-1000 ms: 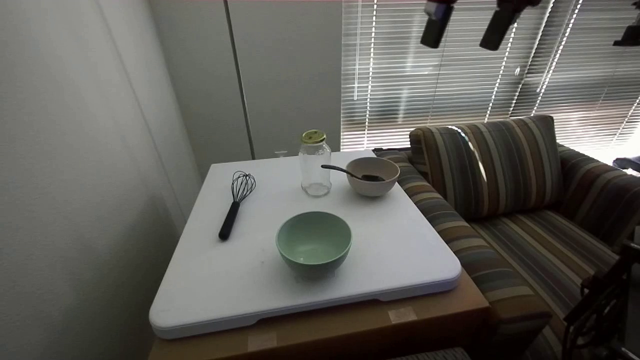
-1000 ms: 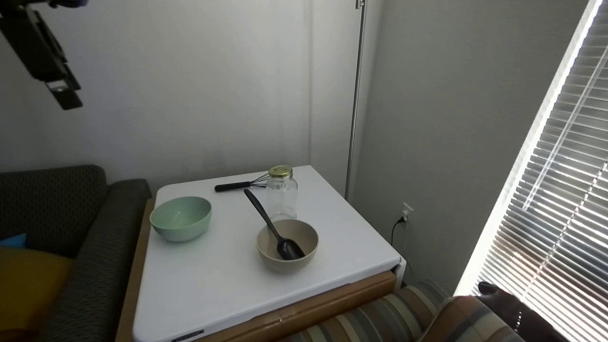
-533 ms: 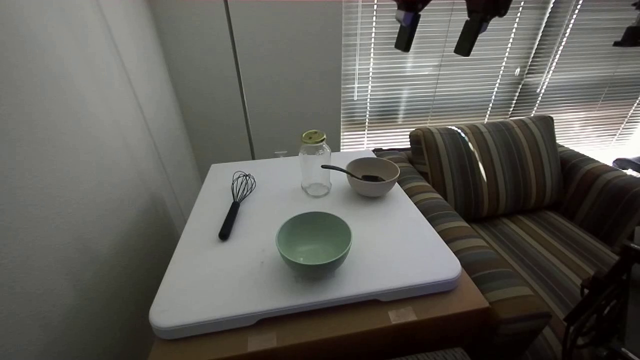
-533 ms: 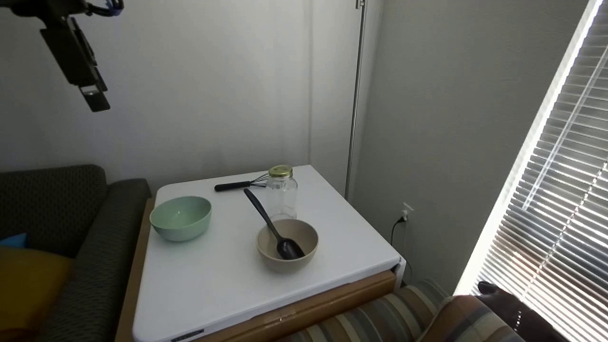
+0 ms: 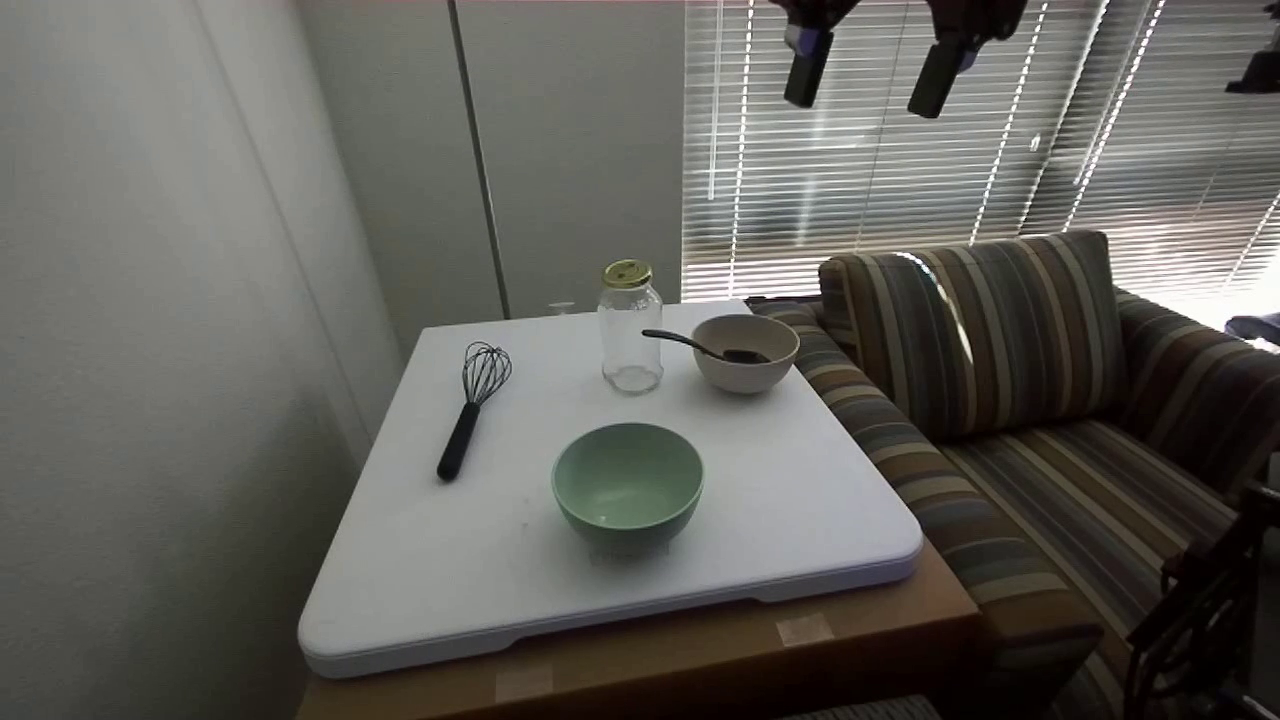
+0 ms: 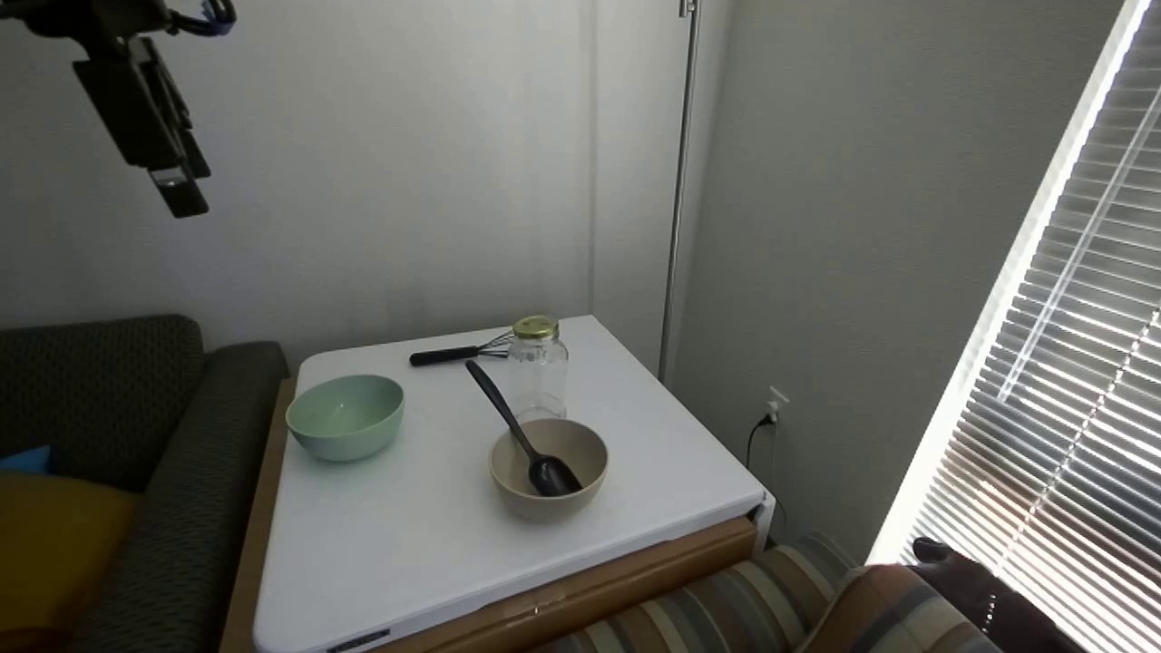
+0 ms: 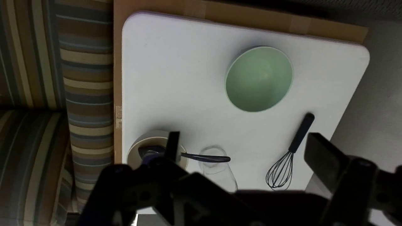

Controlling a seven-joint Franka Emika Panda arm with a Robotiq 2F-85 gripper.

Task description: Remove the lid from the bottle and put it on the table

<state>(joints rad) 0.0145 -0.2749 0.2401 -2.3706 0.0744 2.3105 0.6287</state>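
The clear glass bottle (image 5: pixel 631 340) stands upright on the white table (image 5: pixel 430 560), and it also shows in another exterior view (image 6: pixel 539 376). The yellowish-green lid (image 5: pixel 627 273) sits on the bottle's mouth, as it does in an exterior view (image 6: pixel 536 327). My gripper (image 5: pixel 867 92) is open and empty, high above the table and well apart from the bottle. In the wrist view the gripper's fingers (image 7: pixel 243 141) are wide apart. The bottle's lower part (image 7: pixel 218 169) shows between them, partly behind the spoon handle, while its top and the lid are hidden behind the gripper.
A green bowl (image 5: pixel 628 480) stands near the table's front. A beige bowl (image 5: pixel 745 375) with a black spoon (image 6: pixel 553 474) stands close beside the bottle, the handle reaching toward it. A black whisk (image 5: pixel 460 440) lies across the table. A striped armchair (image 5: pixel 960 340) borders the table.
My open gripper has moved across toward the bottle and slightly lower, mostly in the earlier half second; since then it has barely moved. The bottle, lid and bowls have not moved.
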